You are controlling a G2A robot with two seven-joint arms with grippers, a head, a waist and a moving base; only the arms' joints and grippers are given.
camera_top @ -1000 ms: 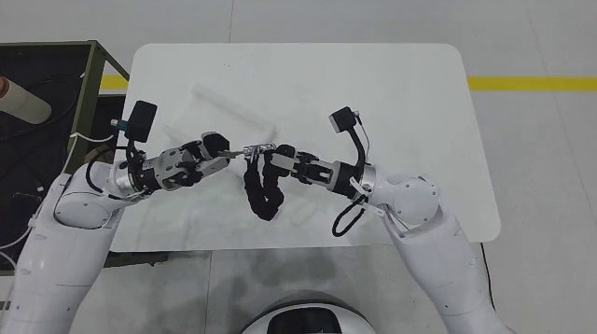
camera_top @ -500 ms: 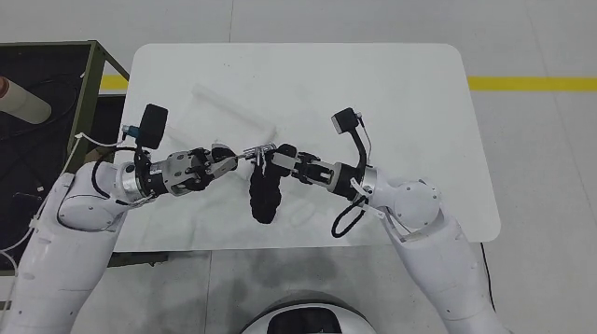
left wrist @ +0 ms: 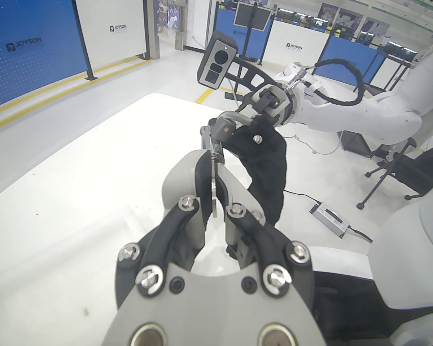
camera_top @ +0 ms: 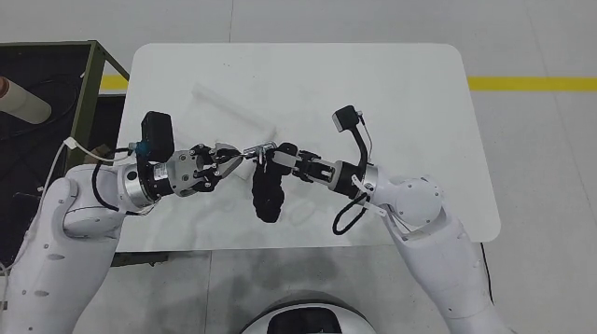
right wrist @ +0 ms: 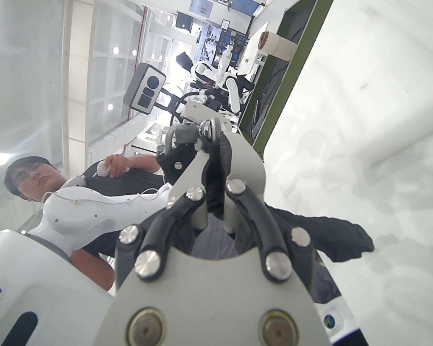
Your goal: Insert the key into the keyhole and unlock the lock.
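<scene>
Gripping the key flat between the left pincer tips. Just past those tips, meets the lock, seemingly in the keyhole; depth unclear. Farther on, clamped by its black sleeve in the right pincer. Yet to turn and unlock.

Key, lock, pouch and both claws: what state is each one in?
Key: pinched in the left claw, tip at the lock; how far in, unclear.
Lock: held in the air on the pouch, shackle looks shut.
Pouch: gripped by the right claw, hanging down.
Left claw: shut on key.
Right claw: shut on pouch.
</scene>
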